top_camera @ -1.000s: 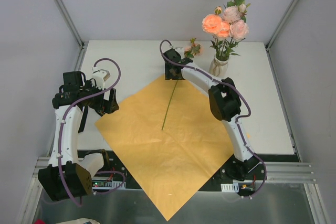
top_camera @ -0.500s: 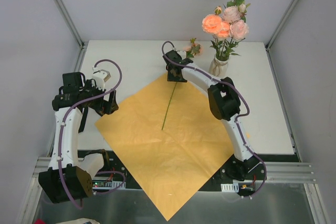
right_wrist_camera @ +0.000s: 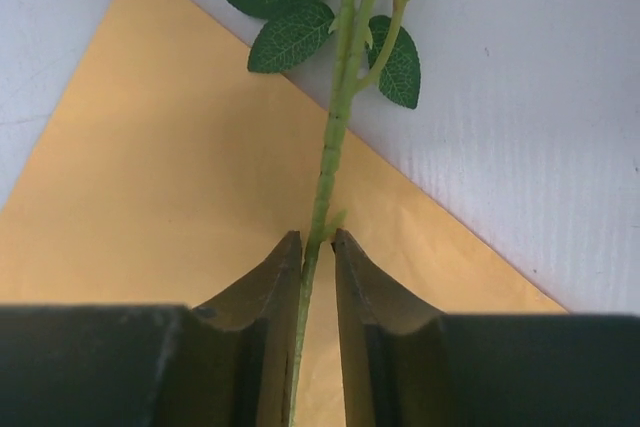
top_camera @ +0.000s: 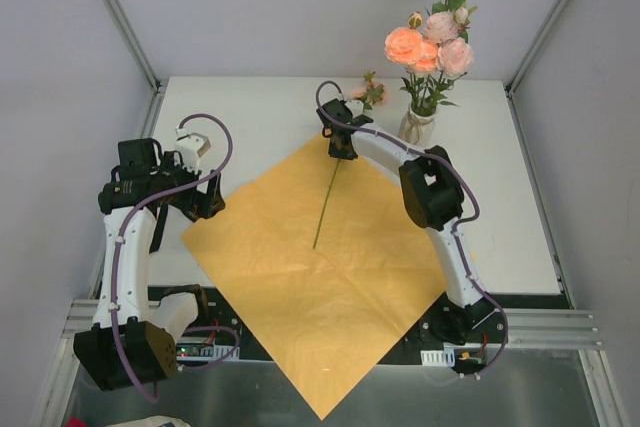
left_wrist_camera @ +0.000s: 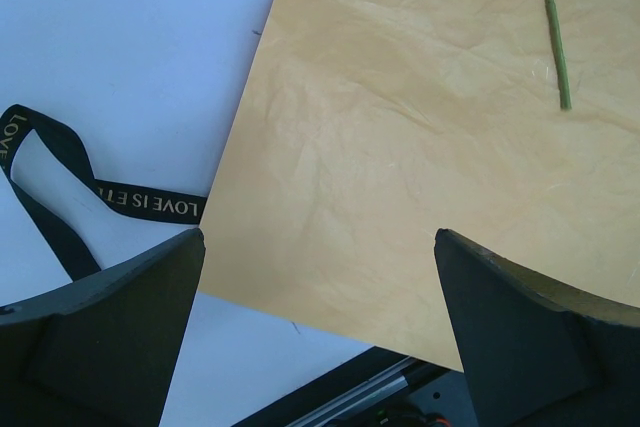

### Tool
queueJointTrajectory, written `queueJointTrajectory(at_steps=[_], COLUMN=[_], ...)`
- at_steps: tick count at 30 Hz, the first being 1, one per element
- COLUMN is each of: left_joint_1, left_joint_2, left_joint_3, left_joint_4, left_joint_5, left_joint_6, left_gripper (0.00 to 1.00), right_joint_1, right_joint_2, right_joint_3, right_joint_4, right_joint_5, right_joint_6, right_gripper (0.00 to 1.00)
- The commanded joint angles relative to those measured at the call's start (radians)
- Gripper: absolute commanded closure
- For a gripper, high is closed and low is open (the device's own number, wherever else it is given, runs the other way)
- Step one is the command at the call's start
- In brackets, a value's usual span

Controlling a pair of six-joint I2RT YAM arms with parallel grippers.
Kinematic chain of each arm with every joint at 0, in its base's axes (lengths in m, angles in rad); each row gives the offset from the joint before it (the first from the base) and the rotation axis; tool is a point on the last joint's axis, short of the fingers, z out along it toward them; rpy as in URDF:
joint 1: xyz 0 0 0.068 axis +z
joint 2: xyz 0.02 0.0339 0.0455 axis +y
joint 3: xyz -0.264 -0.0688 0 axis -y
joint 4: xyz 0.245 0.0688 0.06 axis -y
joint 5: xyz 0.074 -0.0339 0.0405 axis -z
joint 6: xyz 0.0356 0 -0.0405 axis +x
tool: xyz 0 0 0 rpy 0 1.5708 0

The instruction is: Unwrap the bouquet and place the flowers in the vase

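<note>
The right gripper (right_wrist_camera: 318, 239) straddles the thin green rose stem (right_wrist_camera: 335, 137) at the upper corner of the orange paper sheet (top_camera: 320, 297), jaws nearly closed; firm contact cannot be confirmed. The left gripper (left_wrist_camera: 318, 234) hangs fully open, centre left. The pale bottle-shaped vase (top_camera: 416, 129) stands upper right.

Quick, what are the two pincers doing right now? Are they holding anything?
Left pincer: wide open, holding nothing.
Right pincer: closed on the thin green rose stem.
</note>
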Motion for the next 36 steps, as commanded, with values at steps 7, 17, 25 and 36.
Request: queueJointTrajectory(at_steps=[7, 17, 25, 36], left_joint_1=[0.003, 0.004, 0.003, 0.003], left_joint_2=[-0.013, -0.021, -0.028, -0.039], left_joint_3=[-0.006, 0.002, 0.000, 0.011], left_joint_4=[0.008, 0.005, 0.005, 0.000], left_joint_5=[-0.008, -0.013, -0.013, -0.019], left_joint_6=[0.022, 0.013, 0.000, -0.007], left_gripper=[0.01, 0.01, 0.01, 0.01], right_joint_1=[-0.006, 0.018, 0.086, 0.136], right_joint_2=[-0.035, -0.307, -0.524, -0.823], right_joint_3=[-0.071, -0.289, -0.445, -0.499], right_joint_4=[0.010, 0.248, 0.429, 0.676], right_joint_5=[-0.049, -0.041, -0.012, -0.044], right_joint_6=[0.053, 0.006, -0.180, -0.442], right_gripper=[0.99, 0.99, 0.99, 0.99])
